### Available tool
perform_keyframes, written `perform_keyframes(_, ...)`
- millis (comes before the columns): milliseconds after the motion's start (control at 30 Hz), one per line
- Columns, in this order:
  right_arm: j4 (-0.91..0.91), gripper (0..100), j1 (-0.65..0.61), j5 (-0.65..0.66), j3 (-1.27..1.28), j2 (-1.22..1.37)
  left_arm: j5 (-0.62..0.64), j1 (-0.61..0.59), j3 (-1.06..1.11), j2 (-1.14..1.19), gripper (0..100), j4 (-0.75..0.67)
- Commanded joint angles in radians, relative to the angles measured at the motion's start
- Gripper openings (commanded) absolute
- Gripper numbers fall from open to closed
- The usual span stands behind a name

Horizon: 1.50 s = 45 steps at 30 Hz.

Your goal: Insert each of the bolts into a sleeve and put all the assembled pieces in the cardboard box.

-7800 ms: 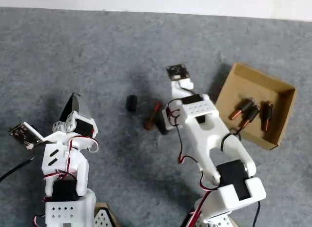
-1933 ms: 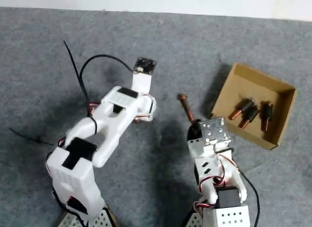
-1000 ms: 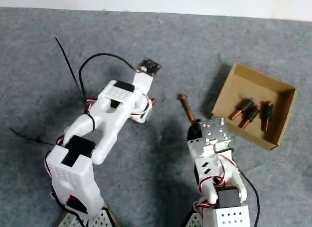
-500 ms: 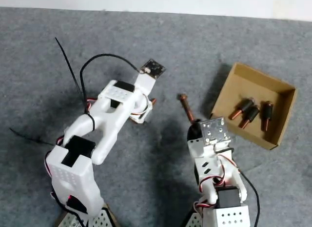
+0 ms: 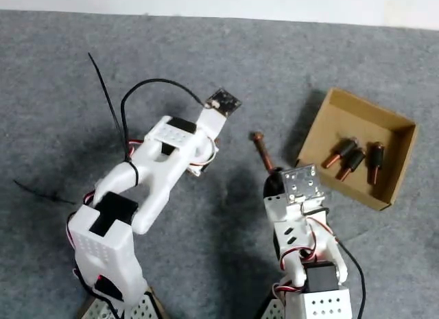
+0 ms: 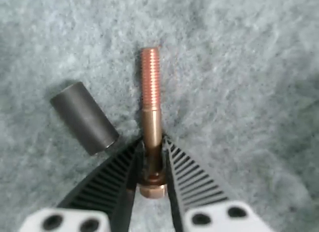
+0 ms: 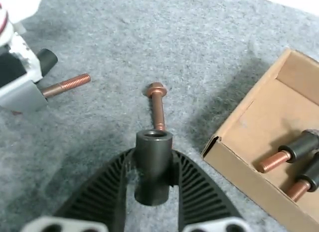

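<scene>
My left gripper is shut on a copper bolt just above its head, the threaded end pointing away from the wrist. A black sleeve lies on the carpet right beside it. My right gripper is shut on a second black sleeve, held upright with its bore facing up. Just beyond that sleeve, another bolt lies loose on the carpet. The cardboard box stands to the right with three assembled pieces in it.
Grey carpet covers the table. The left arm stretches out to the middle, its wrist close to the loose bolt. The right arm is drawn back near the box's near corner. A black cable arcs over the left arm.
The left arm, earlier folded back, now reaches the middle; over the last second its wrist has shifted slightly right. The right arm, earlier stretched out, has drawn back and is now still.
</scene>
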Motion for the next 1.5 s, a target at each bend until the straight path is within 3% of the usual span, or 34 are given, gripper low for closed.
perform_keyframes(0, -0.025, 0.4, 0.010, 0.012, 0.041, -0.021, -0.009, -0.001, 0.004, -0.039, 0, 0.000)
perform_keyframes(133, -0.025, 0.4, 0.010, 0.012, 0.041, -0.021, -0.041, 0.008, 0.039, -0.137, 0, 0.043)
perform_keyframes(233, -0.025, 0.4, 0.010, 0.012, 0.041, -0.021, -0.167, -0.004, 0.061, -0.232, 0, 0.069)
perform_keyframes(433, -0.025, 0.4, 0.010, 0.012, 0.041, -0.021, -0.710, -0.079, 0.139, -0.348, 0, 0.166)
perform_keyframes(667, -0.025, 0.4, 0.010, 0.014, 0.041, -0.021, -1.326, -0.277, 0.165, -0.346, 0, 0.296)
perform_keyframes(833, -0.025, 0.4, 0.010, 0.014, 0.041, -0.021, -1.373, -0.361, 0.163, -0.344, 0, 0.272)
perform_keyframes(1000, -0.025, 0.4, 0.008, 0.014, 0.041, -0.021, -1.361, -0.374, 0.163, -0.344, 1, 0.192)
perform_keyframes(1067, -0.025, 0.4, 0.008, 0.014, 0.041, -0.021, -1.277, -0.375, 0.163, -0.344, 3, 0.153)
perform_keyframes(1300, -0.025, 0.4, 0.005, 0.014, 0.044, -0.021, -0.549, -0.417, 0.163, -0.354, 31, -0.034)
perform_keyframes(1467, -0.025, 0.4, 0.005, 0.014, 0.044, -0.021, 0.002, -0.435, 0.166, -0.357, 33, -0.009)
